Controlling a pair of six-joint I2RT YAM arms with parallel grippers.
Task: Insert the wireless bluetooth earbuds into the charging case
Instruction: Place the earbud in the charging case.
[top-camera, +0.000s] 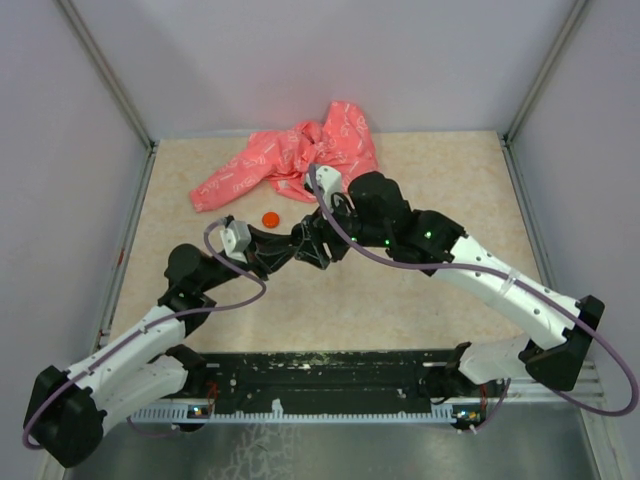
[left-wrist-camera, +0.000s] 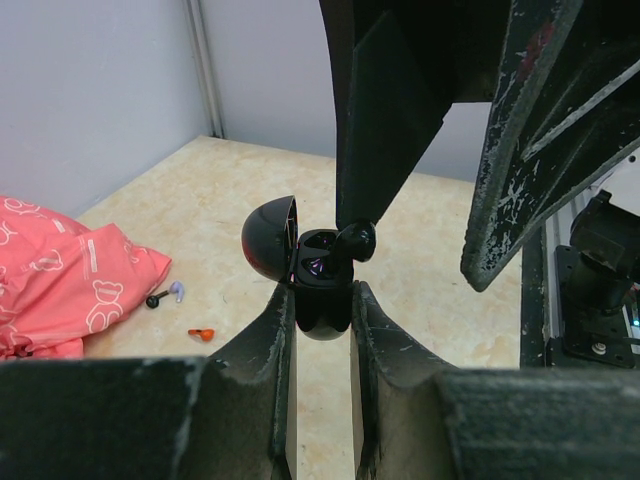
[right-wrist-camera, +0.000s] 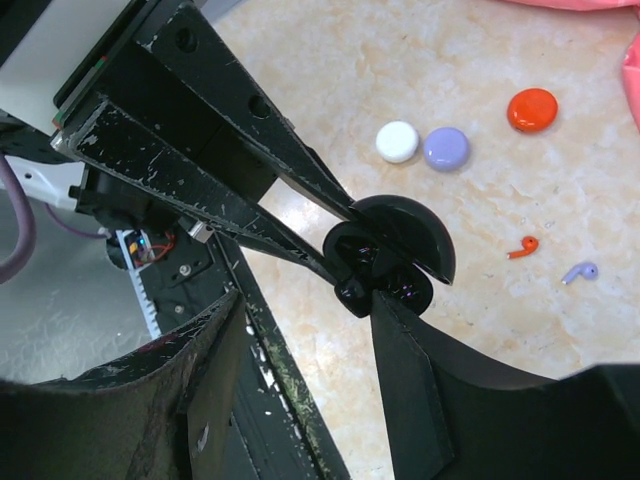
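Seating is the step in hand, as judged from all three views.

From above, the left gripper (top-camera: 303, 248) and the right gripper (top-camera: 324, 242) are seen meeting tip to tip. What lies between them is too small to be made out there. A red disc (top-camera: 270, 218) lies just beside that meeting point.

In the left wrist view, the charging case (left-wrist-camera: 322, 318), black with its lid swung open, is pinched between the left gripper's closed-in fingers. A black earbud (left-wrist-camera: 356, 241) sits at the mouth of the case and is touched by one finger of the right gripper. The other finger stands well apart, so that gripper is spread and pinches nothing.

In the right wrist view, the black earbud is seen at the case's rim, apparently not fully sunk. A white disc (right-wrist-camera: 398, 141) and a lavender disc (right-wrist-camera: 446, 148) lie beyond the case. An orange earbud (right-wrist-camera: 522, 246) and a lavender earbud (right-wrist-camera: 580, 271) lie to the right of it.

A gentle push into the socket is called for next, with the case held steady.
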